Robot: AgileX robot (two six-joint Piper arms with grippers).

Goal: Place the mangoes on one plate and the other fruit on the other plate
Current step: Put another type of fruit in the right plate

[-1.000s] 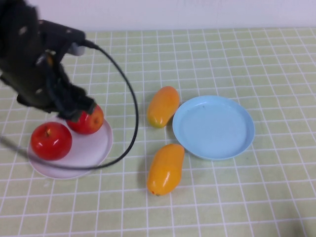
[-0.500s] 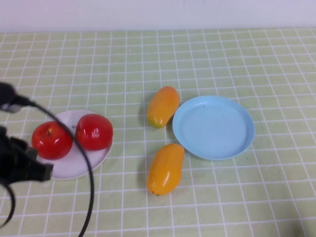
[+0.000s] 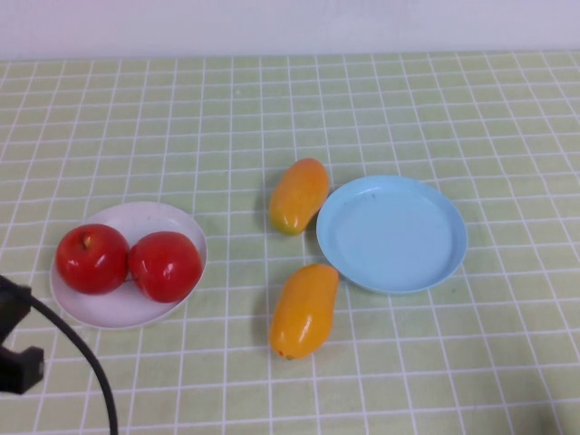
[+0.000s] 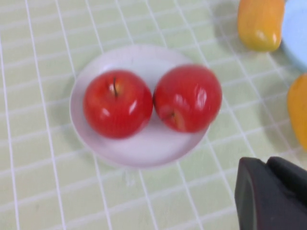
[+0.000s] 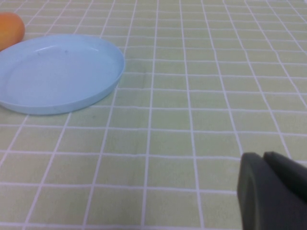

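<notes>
Mangoes: two, both lying on the green checked tablecloth [image 3: 408,109], neither on a plate. Far mango [image 3: 299,196] just beside the far-left rim of the light blue plate [image 3: 391,234], near mango [image 3: 304,309] just beside its near-left rim, tilted lengthwise; touching or merely close cannot be told. Nothing lying on the blue plate. Same plate seen low and bare in the right wrist view [image 5: 57,73], with an orange curve of one mango [image 5: 10,28] at its far edge.

Well to the left, white plate [image 3: 127,263] carrying both red apples, left apple [image 3: 92,258] and right apple [image 3: 165,265], pressed side by side. From the left wrist view, the same pair on the white plate [image 4: 139,148]: left apple [image 4: 118,103] stem up, right apple [image 4: 187,98] tipped on its side, the two touching.

Left gripper [image 4: 273,194] hanging on the robot's side of the white plate, clear of plate and apples, fingers together on nothing; only a dark bit of the arm and its cable at the near-left edge of the high view. Right gripper [image 5: 274,191] over bare tablecloth, well apart from the blue plate, fingers likewise together and holding nothing.
</notes>
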